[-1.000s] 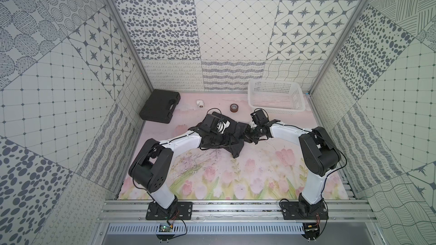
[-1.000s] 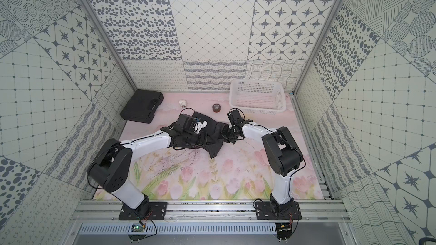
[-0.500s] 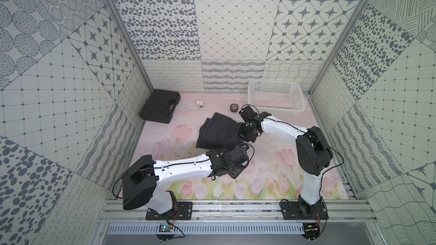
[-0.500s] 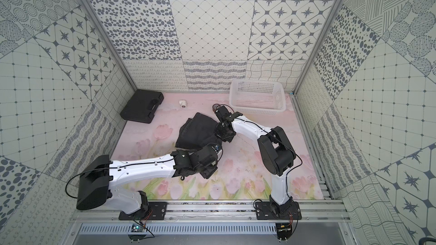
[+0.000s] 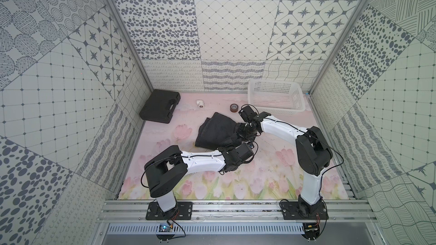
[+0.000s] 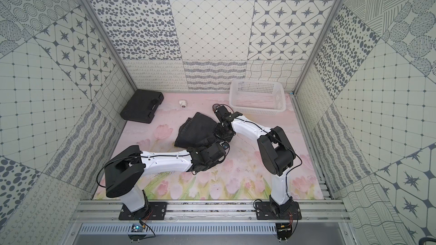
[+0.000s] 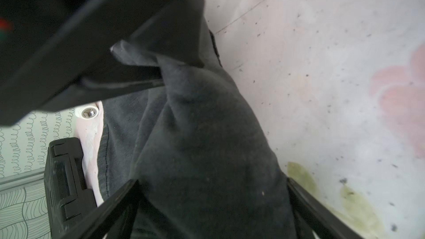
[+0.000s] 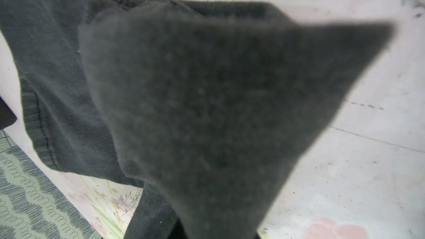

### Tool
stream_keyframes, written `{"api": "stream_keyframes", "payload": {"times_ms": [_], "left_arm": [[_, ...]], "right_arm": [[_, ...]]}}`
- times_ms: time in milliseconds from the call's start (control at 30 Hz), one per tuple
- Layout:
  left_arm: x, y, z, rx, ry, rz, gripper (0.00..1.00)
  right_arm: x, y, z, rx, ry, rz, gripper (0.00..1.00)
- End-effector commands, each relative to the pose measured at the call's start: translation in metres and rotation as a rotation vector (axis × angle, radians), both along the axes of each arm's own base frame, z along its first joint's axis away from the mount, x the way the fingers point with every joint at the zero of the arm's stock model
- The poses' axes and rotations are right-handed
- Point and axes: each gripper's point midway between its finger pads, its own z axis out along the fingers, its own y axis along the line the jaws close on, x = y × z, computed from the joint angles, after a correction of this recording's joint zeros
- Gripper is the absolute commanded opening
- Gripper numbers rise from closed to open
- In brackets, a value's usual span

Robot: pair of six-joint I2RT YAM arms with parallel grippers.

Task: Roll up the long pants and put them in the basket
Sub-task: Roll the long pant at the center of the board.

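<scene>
The long pants (image 5: 215, 129) (image 6: 194, 129) lie as a dark charcoal folded bundle in the middle of the floral mat. My left gripper (image 7: 212, 180) is at the bundle's near right edge, open, with pants fabric (image 7: 207, 134) lying between its wide-spread fingers (image 7: 128, 194). In both top views my right gripper (image 5: 245, 134) (image 6: 223, 133) comes in from the right onto the same end of the bundle. In the right wrist view a peak of pants cloth (image 8: 207, 100) rises toward the camera and hides the fingers; it is shut on that cloth.
A rigid black case (image 5: 160, 109) (image 7: 64, 185) sits at the back left. A white basket (image 5: 276, 98) stands at the back right. A small white fitting (image 5: 200, 104) (image 7: 88, 112) and a brown tape roll (image 5: 233, 107) lie behind the pants.
My left arm left the far side of the pants, swung to the near side and opened its jaws. The pants went from a crumpled spread to a folded bundle.
</scene>
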Motion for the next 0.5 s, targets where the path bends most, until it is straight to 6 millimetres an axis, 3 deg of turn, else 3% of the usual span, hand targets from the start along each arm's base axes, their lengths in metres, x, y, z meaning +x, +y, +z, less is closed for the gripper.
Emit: {"api": "stream_keyframes", "payload": {"times_ms": [0,33,100,200,233,333,467], "left_arm": [[0.018,-0.030,0.012,-0.155,0.023,-0.061,0.99],[0.019,-0.031,0.012,-0.205,0.057,-0.043,0.99],[0.016,-0.030,0.011,-0.315,0.160,-0.003,0.81],[0.012,-0.025,0.008,-0.467,0.274,0.048,0.26],[0.011,-0.023,0.008,-0.523,0.310,0.069,0.00],[0.007,-0.019,0.007,-0.635,0.361,0.092,0.00],[0.008,0.001,0.008,-0.826,0.424,0.229,0.00]], "right_arm": [[0.000,0.031,0.017,0.135,-0.012,0.090,0.00],[0.001,0.032,0.018,0.151,-0.013,0.097,0.00],[0.003,0.035,0.019,0.176,-0.019,0.107,0.05],[0.007,0.036,0.021,0.226,-0.027,0.114,0.14],[0.009,0.036,0.021,0.238,-0.027,0.115,0.16],[0.013,0.037,0.026,0.266,-0.043,0.145,0.25],[0.026,0.032,0.055,0.342,-0.156,0.183,0.49]]}}
